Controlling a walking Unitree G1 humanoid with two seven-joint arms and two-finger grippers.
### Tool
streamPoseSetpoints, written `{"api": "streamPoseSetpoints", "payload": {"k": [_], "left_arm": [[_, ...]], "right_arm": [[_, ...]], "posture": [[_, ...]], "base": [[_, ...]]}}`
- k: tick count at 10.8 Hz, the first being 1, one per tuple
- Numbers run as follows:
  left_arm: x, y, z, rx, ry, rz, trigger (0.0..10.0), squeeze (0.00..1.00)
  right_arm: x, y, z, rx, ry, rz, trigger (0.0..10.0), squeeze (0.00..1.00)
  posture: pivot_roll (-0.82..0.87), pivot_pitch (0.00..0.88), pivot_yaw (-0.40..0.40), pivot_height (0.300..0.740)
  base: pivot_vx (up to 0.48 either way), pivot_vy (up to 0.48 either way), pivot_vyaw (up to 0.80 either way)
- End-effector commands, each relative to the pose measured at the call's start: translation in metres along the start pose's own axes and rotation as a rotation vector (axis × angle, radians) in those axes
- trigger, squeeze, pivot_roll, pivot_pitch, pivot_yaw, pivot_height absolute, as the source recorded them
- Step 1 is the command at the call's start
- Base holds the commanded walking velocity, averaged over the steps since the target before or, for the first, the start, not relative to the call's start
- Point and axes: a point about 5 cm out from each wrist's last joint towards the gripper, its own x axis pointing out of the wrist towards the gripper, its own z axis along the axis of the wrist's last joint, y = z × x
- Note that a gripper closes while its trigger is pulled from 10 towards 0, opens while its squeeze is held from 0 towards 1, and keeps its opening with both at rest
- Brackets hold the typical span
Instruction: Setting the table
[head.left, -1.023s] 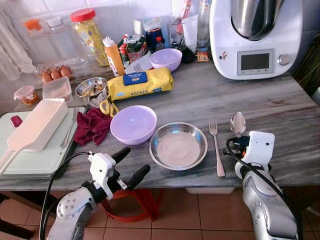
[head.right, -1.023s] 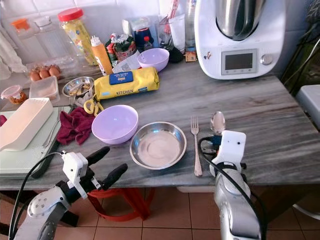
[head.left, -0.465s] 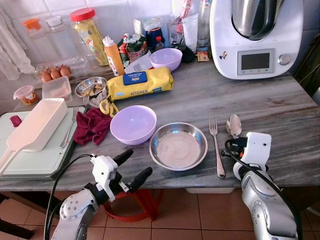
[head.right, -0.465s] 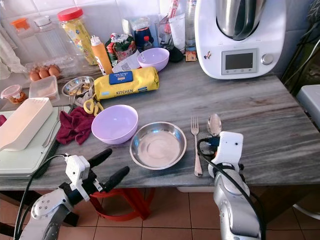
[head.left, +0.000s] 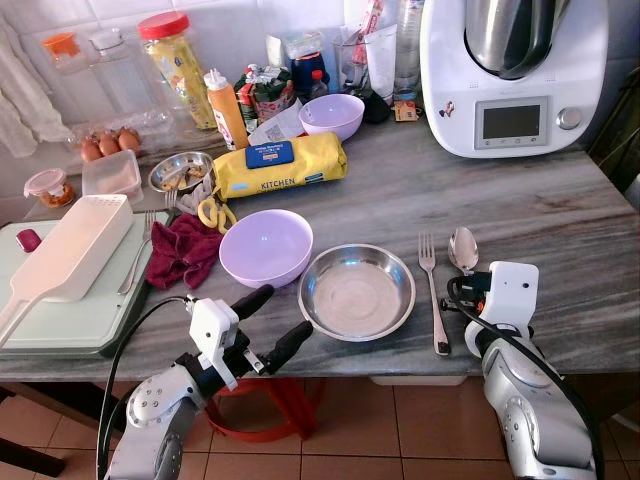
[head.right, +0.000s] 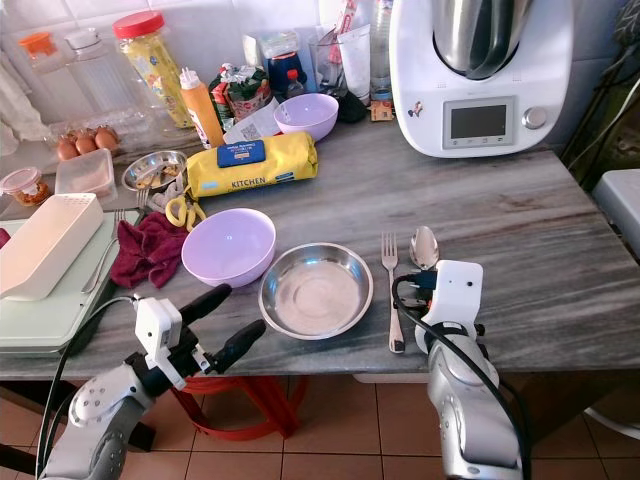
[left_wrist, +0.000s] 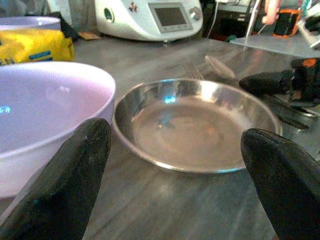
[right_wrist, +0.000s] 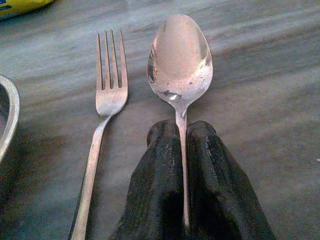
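Note:
A steel bowl (head.left: 357, 292) stands near the table's front edge, with a lilac bowl (head.left: 265, 246) touching its left side. A fork (head.left: 432, 290) lies just right of the steel bowl. To the right of the fork lies a spoon (right_wrist: 180, 55), parallel to it, its bowl pointing away from me. My right gripper (right_wrist: 182, 127) is shut on the spoon's handle, low on the marble top (head.left: 560, 230). My left gripper (head.left: 285, 312) is open at the front edge, its fingers (left_wrist: 75, 170) pointing at the two bowls and touching neither.
A white kitchen machine (head.left: 515, 75) fills the back right. A yellow package (head.left: 280, 167), a second lilac bowl (head.left: 332, 115), jars and bottles crowd the back. A red cloth (head.left: 185, 250), scissors (head.left: 215, 212), and a green board (head.left: 60, 310) with a white container (head.left: 70, 255) are on the left.
My right gripper has shifted the spoon slightly left, closer to the fork. My left gripper has risen and come forward to the table edge, toward the bowls.

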Motion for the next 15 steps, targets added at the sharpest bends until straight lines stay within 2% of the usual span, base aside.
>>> {"api": "streamPoseSetpoints", "payload": {"k": [1,2,3,5,6,9,11,12,14,15], "left_arm": [[0.0,0.001,0.007,0.014,-0.005,-0.013,10.0,0.0],[0.0,0.001,0.01,0.016,-0.007,-0.016,10.0,0.0],[0.0,0.0,0.013,0.017,-0.008,-0.018,10.0,0.0],[0.0,-0.001,0.017,0.015,-0.001,-0.017,10.0,0.0],[0.001,-0.002,0.017,0.014,-0.002,-0.017,10.0,0.0],[0.001,0.0,0.016,0.009,-0.001,-0.017,10.0,0.0],[0.001,0.002,0.012,0.002,0.004,-0.009,10.0,0.0],[0.002,0.004,0.011,0.003,-0.004,0.014,10.0,0.0],[0.006,0.013,0.014,0.037,-0.038,0.147,10.0,0.0],[0.02,0.011,0.02,0.052,-0.049,0.224,10.0,0.0]], "right_arm": [[0.001,0.005,-0.007,0.012,0.034,0.025,10.0,0.17],[0.001,0.006,-0.007,0.011,0.038,0.027,10.0,0.77],[0.0,0.007,-0.008,0.012,0.04,0.029,10.0,1.0],[0.0,0.006,-0.009,0.012,0.044,0.029,10.0,1.0],[-0.001,0.005,-0.004,0.01,0.012,0.024,10.0,1.0],[-0.005,0.013,0.032,-0.013,-0.18,0.057,10.0,1.0],[-0.013,0.026,0.049,-0.052,-0.287,0.11,10.0,1.0],[-0.017,0.029,0.056,-0.058,-0.332,0.095,10.0,1.0],[-0.021,0.033,0.055,-0.116,-0.366,0.113,10.0,1.0],[-0.023,0.029,0.051,-0.104,-0.362,0.089,10.0,1.0]], "posture": [[-0.15,0.079,0.144,0.74],[-0.15,0.079,0.144,0.74],[-0.15,0.079,0.143,0.74],[-0.15,0.077,0.141,0.74],[-0.15,0.075,0.139,0.74],[-0.15,0.072,0.135,0.74],[-0.15,0.07,0.135,0.74],[-0.15,0.065,0.134,0.74],[-0.15,0.054,0.134,0.74],[-0.14,0.046,0.13,0.74]], "base": [[0.0,0.0,0.0],[0.0,0.0,0.0],[0.0,0.0,0.0],[0.0,0.0,0.0],[0.0,0.0,0.0],[0.0,0.0,0.0],[0.0,0.0,0.0],[0.0,0.0,0.0],[0.0,0.0,0.0],[0.0,0.0,0.0]]}}
